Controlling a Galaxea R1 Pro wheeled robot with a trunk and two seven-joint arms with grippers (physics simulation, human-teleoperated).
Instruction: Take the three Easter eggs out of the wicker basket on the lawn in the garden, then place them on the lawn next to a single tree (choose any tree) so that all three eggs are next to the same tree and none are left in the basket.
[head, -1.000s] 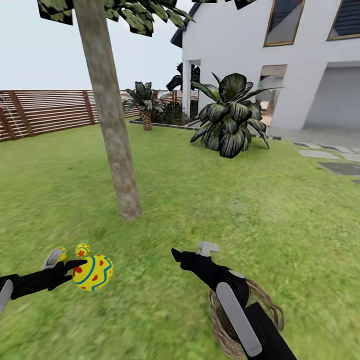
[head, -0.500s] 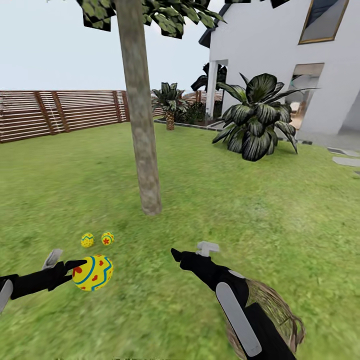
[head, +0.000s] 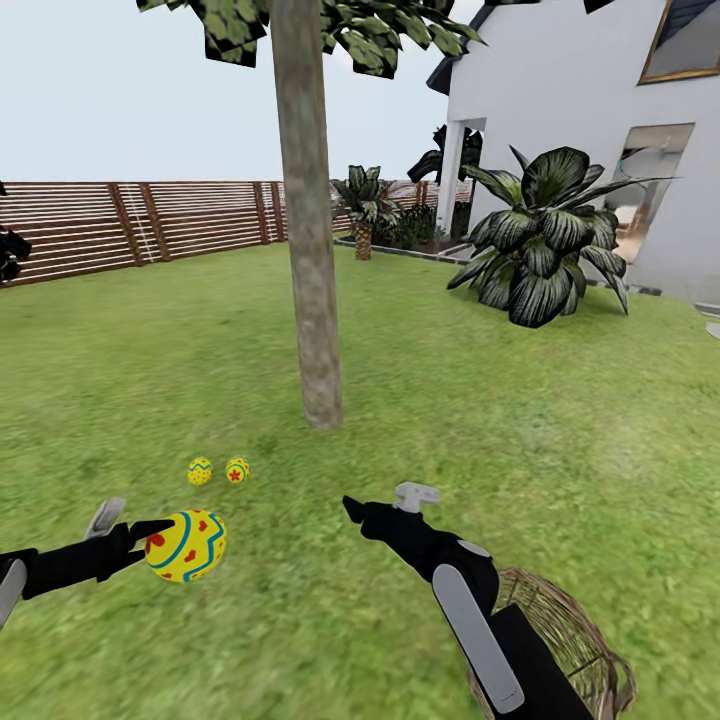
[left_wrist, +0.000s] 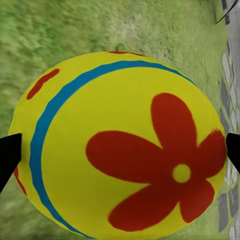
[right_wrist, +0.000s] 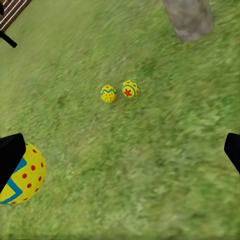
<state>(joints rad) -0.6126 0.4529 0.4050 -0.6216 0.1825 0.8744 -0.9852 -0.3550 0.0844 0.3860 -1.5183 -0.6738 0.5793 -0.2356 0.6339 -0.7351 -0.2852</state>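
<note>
A garden lawn (head: 560, 420) seen from the robot's head, with a grey-brown tree (head: 315, 300) trunk rising just ahead and a slatted wooden fence (head: 150, 222) and white house (head: 580, 120) behind. Two small painted Easter eggs (head: 218, 470) lie side by side on the grass near the foot of the trunk, apart from it; this suggests they were set there as the chosen spot for all three. The third egg (head: 186, 545), yellow with red flowers and blue bands, is clamped between the two fingers of the left tool (head: 140, 528), held above the grass short of the lying pair, probably on its way to join them. The left arm reaches in low and nearly level from the left edge, the tool pointing rightward. In the left wrist view the egg sits between the dark fingertips. The right tool (head: 385, 505) carries nothing; its fingers stand spread apart and it points forward and to the left, toward the eggs, the arm angled up from the lower right. The wicker basket (head: 575, 630) sits on the grass beside the right forearm, well apart from the tree; what shows of its inside looks empty.
</note>
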